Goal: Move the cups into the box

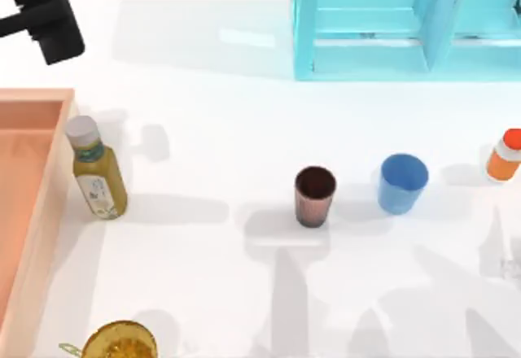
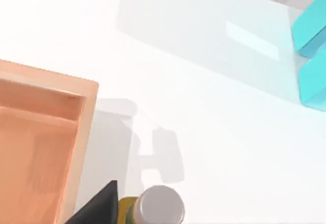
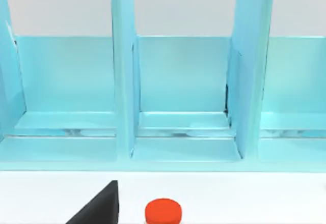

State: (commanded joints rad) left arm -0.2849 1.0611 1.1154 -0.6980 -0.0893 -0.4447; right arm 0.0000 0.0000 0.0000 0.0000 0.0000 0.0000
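Maroon cup (image 1: pixel 315 196) and blue cup (image 1: pixel 402 183): upright, centre-right of counter (image 1: pixel 244 130). Box (image 1: pixel 32 203): left edge. Left pincer (image 1: pixel 45 16): upper left, finger spread cannot be told.

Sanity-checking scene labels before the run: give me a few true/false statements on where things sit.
1. Both cups stand upright on the table, outside the box. True: the maroon cup and blue cup are on the white table, apart from the box.
2. The blue cup is left of the maroon cup. False: it is to its right.
3. A yellow-green bottle stands beside the box's right wall. True.
4. The orange bottle sits inside the cyan shelf. False: it stands on the table near the right edge.
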